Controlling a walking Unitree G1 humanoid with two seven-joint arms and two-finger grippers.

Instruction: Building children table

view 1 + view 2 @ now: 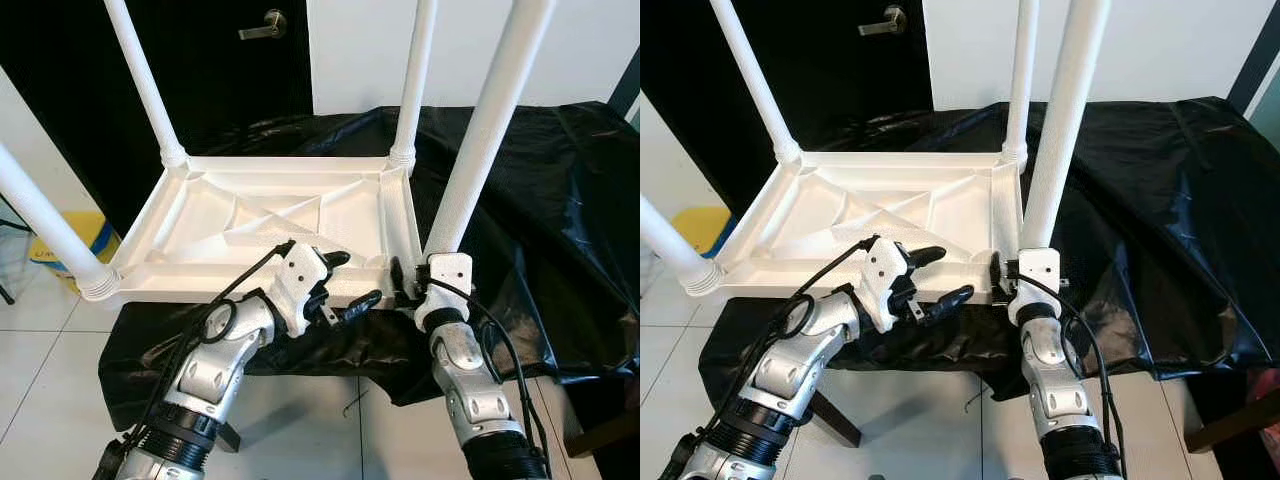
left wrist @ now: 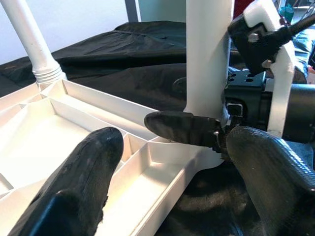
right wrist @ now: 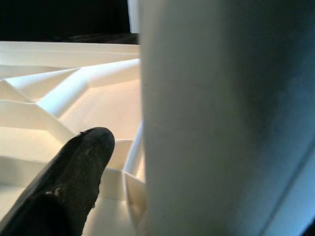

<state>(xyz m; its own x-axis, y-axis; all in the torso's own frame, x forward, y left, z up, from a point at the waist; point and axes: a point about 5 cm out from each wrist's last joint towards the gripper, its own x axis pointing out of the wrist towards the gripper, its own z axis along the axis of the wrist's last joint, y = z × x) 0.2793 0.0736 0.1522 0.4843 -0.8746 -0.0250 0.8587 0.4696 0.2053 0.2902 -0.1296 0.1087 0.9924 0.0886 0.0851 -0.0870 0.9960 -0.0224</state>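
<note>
A white plastic table top [image 1: 250, 215] lies upside down on a black cloth. Three white legs stand up from its corners: far left [image 1: 145, 80], far right [image 1: 415, 80] and near left [image 1: 45, 225]. A fourth leg [image 1: 490, 120] stands at the near right corner, tilted slightly right. My right gripper [image 1: 415, 278] is open at its base; one finger [image 3: 74, 172] lies beside the leg [image 3: 221, 123]. My left gripper [image 1: 350, 282] is open at the top's near edge, just left of that corner, with nothing between its fingers [image 2: 88, 167].
The black cloth [image 1: 560, 200] drapes over a low support and hangs to the tiled floor [image 1: 50, 350]. A dark door with a lever handle [image 1: 265, 25] is behind. A yellow object [image 1: 85, 235] sits on the floor at left. A wooden piece [image 1: 600, 435] is at lower right.
</note>
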